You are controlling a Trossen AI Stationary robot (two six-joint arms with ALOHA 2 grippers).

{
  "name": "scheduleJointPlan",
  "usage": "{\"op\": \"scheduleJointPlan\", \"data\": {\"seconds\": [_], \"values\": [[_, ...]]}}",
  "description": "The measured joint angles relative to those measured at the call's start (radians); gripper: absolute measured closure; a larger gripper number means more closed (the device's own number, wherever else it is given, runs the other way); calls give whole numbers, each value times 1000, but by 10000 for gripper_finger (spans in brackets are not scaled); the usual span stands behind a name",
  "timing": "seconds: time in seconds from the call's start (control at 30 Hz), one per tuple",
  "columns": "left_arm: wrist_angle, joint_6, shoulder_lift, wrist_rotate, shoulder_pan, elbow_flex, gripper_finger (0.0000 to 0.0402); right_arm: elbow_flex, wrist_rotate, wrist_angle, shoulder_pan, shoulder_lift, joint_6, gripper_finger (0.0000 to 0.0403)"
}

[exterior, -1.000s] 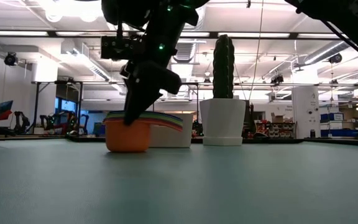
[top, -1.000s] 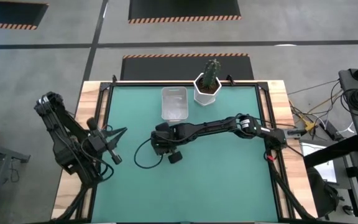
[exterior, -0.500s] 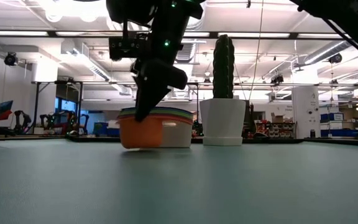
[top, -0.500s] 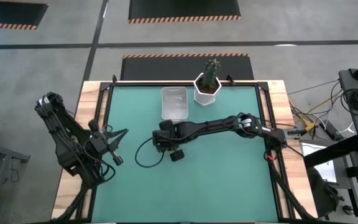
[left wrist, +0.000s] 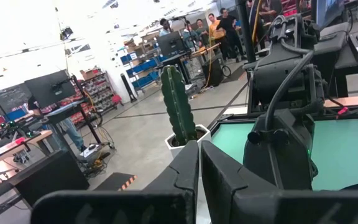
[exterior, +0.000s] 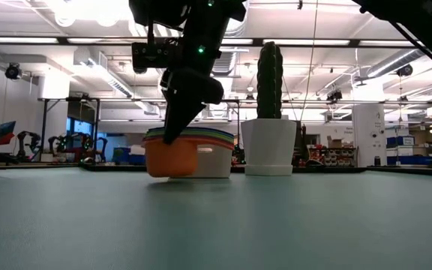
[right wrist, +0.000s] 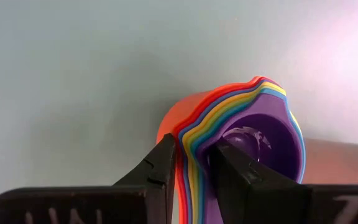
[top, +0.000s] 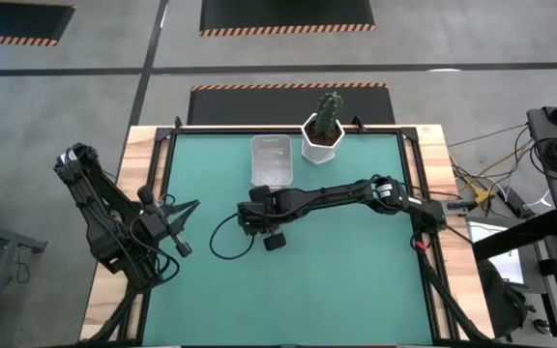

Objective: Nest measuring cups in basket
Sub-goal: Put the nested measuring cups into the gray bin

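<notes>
With my right gripper point(right wrist: 191, 165) pinched on the rim wall of the nested cups point(right wrist: 241, 134), one finger outside and one inside, the stack hangs just off the table, close in front of the basket point(top: 271, 159). Basket lies straight ahead of me toward the table's far edge, its long axis running near-to-far. Left gripper point(top: 180, 225) waits shut at the left edge, farther off.

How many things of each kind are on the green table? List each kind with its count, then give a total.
Nested stack of measuring cups, held by the right gripper: 1
Clear basket: 1
Cactus in white pot: 1
Total: 3
</notes>
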Motion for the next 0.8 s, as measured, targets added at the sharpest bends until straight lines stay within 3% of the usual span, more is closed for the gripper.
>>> {"op": "scheduleJointPlan", "data": {"seconds": [0.57,0.8], "values": [[0,5,0,0,0,0,402,-1,6,-11,0,-62,37,335],[0,5,0,0,0,0,402,0,160,-17,-19,-120,52,335]]}}
